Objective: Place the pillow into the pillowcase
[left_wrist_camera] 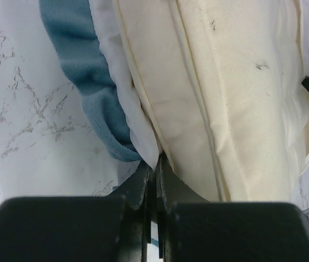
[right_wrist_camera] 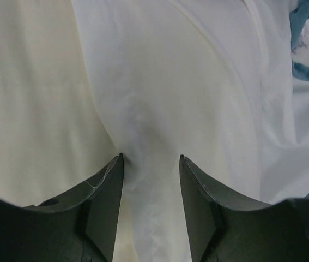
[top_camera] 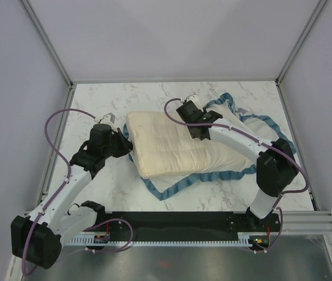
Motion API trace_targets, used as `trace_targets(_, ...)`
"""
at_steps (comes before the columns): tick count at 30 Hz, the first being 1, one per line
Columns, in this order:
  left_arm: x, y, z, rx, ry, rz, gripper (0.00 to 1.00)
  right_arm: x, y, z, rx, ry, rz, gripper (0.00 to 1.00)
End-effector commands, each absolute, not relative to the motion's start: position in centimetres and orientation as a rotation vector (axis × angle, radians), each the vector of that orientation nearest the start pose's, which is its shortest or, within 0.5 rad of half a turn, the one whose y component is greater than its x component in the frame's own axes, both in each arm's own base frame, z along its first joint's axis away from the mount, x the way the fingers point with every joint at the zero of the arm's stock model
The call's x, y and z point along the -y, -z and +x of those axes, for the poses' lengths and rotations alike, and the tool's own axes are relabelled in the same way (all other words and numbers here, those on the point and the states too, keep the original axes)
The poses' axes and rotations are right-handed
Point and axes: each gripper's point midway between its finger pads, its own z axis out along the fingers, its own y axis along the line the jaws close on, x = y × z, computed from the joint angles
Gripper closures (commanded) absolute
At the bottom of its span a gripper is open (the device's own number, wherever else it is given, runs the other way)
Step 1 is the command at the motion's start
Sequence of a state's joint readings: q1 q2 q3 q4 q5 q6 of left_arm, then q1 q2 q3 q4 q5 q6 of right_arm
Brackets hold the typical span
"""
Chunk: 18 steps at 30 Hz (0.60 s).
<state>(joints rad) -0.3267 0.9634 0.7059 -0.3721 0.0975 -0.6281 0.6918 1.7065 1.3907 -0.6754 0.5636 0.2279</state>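
Cream pillow (top_camera: 168, 143) lies mid-table (top_camera: 113, 196) on top of the opened pillowcase (top_camera: 227, 161). The case's white inside and blue ruffle stick out on the right and near sides. At the pillow's left end the left fingers (left_wrist_camera: 157, 168) are clenched on the pillowcase's white edge, just beside the ruffle. Over at the pillow's right end the right fingers (right_wrist_camera: 149, 164) are released, spread either side of a white fabric fold.
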Motion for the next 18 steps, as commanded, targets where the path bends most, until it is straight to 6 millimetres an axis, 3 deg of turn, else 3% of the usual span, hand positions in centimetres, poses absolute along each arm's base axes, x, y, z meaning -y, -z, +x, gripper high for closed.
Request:
trace_targets(1, 13.4, -20.1, 28.6, -2.106, 0.633, -0.235, 0.98, -17.1, -13.7, 36.4, -2.351, 0.452, -0.325, 0.47)
trace_targets(3, 13.4, -20.6, 28.6, -2.095, 0.633, -0.231, 0.98, -16.3, -13.4, 36.6, -2.338, 0.528, -0.314, 0.51)
trace_targets(6, 13.2, -21.4, 28.5, -2.085, 0.626, -0.227, 0.98, -15.5, -14.6, 37.3, -2.294, 0.606, -0.26, 0.76)
trace_targets(7, 13.2, -21.5, 28.4, -2.088, 0.625, -0.225, 0.98, -15.5, -14.8, 37.4, -2.288, 0.605, -0.253, 0.89)
trace_targets(9, 13.0, -22.4, 28.4, -2.07, 0.622, -0.224, 0.98, -16.0, -15.9, 37.6, -2.277, 0.557, -0.243, 0.98)
trace_targets(11, 13.1, -23.5, 28.4, -2.053, 0.626, -0.217, 0.98, -17.2, -17.6, 37.9, -2.259, 0.46, -0.24, 1.0)
trace_targets(13, 13.2, -24.5, 28.5, -2.036, 0.638, -0.21, 0.98, -19.7, -18.9, 38.2, -2.255, 0.268, -0.259, 1.0)
trace_targets(16, 13.4, -28.0, 29.1, -1.965, 0.659, -0.201, 0.98, -23.9, -22.7, 38.1, -2.205, -0.069, -0.292, 1.0)
trace_targets(17, 13.5, -30.4, 29.4, -1.914, 0.674, -0.193, 0.98, -24.6, -24.3, 38.0, -2.176, -0.15, -0.281, 1.0)
trace_targets(18, 13.6, -31.7, 29.3, -1.897, 0.689, -0.183, 0.98, -25.7, -26.7, 38.2, -2.133, -0.237, -0.274, 1.0)
